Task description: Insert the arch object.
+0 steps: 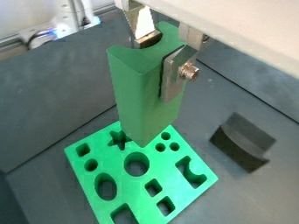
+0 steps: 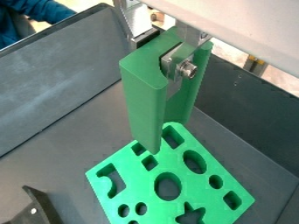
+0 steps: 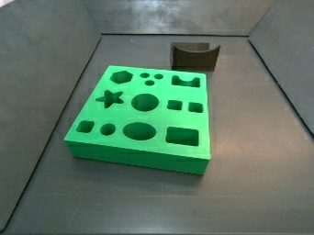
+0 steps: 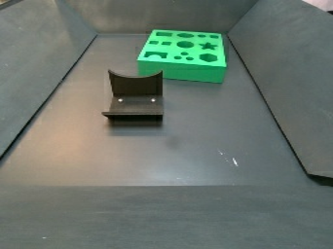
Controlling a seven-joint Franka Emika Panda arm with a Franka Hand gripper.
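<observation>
gripper clamped on tall pale green arch, above bright green cutout board, unseen in side views | dark grey-brown empty holder on floor beside board, half cut off

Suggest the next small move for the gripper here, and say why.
Probably carry the gripper sideways toward the arch-shaped hole in the board and lower the arch object in. In both wrist views it hangs above the green board, with the tall pale green arch between its fingers, while the dark holder stands empty on the floor beside the board.

Dark grey floor carrying green board and dark empty holder, apart
</observation>
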